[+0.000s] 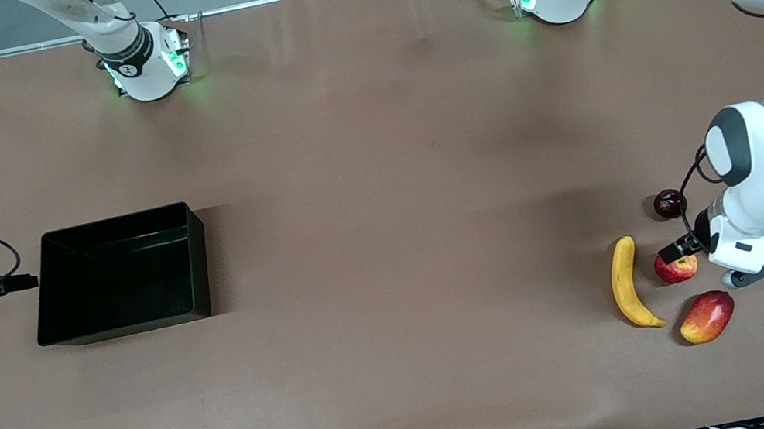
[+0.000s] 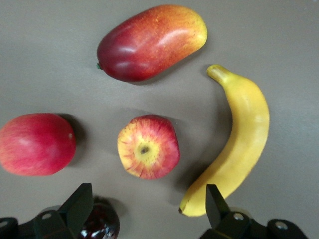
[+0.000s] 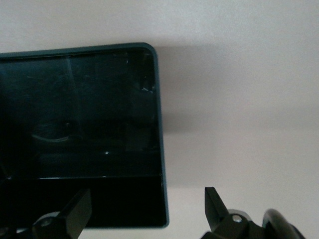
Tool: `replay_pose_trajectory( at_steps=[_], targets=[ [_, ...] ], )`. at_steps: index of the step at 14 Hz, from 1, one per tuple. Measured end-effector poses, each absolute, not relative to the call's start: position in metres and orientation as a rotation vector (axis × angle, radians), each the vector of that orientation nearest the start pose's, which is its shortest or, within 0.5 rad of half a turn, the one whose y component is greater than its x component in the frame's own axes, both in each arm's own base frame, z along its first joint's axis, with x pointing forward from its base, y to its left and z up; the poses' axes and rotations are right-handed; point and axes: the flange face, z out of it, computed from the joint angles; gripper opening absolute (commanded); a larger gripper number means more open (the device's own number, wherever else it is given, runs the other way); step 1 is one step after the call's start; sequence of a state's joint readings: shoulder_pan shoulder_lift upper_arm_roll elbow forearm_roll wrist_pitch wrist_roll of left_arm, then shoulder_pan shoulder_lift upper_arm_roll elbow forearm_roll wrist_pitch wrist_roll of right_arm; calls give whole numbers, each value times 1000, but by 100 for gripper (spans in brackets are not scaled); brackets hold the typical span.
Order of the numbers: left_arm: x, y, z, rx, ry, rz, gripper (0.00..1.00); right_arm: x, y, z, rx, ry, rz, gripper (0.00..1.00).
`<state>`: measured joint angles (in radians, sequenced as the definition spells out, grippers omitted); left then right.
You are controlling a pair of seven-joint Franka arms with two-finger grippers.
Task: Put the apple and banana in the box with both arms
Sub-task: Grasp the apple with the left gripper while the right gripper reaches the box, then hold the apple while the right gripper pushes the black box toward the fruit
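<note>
The left gripper (image 2: 144,206) hangs above the cluster of fruit at the left arm's end of the desk (image 1: 387,245), its two fingers (image 2: 79,201) spread wide with nothing between them. In the left wrist view the apple (image 2: 148,146), red with yellow streaks and its stem dimple facing up, lies on the desk almost straight below the open gap. The banana (image 2: 239,144) lies just beside the apple without touching it, curved, toward the right arm's end of the desk from it. A mango (image 2: 152,42) lies near both and nearer to the front camera than the apple. A plain pinkish-red fruit (image 2: 36,143) sits beside the apple, hidden under the arm in the front view, and a dark red round fruit (image 1: 669,203) lies farther from the front camera than the apple. The box (image 1: 121,274) stands well apart from all the fruit, at the right arm's end of the desk, open-topped and with nothing in it. The right gripper (image 3: 144,209) hangs over the edge of the box, part over its floor and part over bare desk, its fingers (image 3: 215,203) wide apart and holding nothing.
</note>
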<state>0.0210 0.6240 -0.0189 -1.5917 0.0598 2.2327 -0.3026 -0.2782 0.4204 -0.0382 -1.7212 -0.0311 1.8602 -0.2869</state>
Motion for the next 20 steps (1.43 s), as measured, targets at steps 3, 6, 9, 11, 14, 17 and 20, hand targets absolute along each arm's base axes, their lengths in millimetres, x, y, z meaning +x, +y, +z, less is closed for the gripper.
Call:
replay_pose_trajectory(
  at_steps=[3,6,9,11,14,17,20],
  targets=[
    [700,8,247,-3081,-430,-44,100,589,-192,287,-3071,14,424,68],
    [701,15,235,-3079,-443,-57,100,583,-190,260,-3062,-8,443,59],
    [702,19,225,-3079,-453,-76,79,576,-191,246,-3062,-23,436,15],
    [702,19,216,-3080,-453,-69,33,572,-195,241,-3061,-16,430,0],
    [703,18,215,-3082,-449,-75,0,569,-199,240,-3054,-20,431,0],
    [704,17,217,-3083,-448,-83,0,570,-198,243,-3000,-57,416,0],
    [707,12,226,-3086,-438,-83,0,584,-184,277,-2881,-48,481,0]
  ],
)
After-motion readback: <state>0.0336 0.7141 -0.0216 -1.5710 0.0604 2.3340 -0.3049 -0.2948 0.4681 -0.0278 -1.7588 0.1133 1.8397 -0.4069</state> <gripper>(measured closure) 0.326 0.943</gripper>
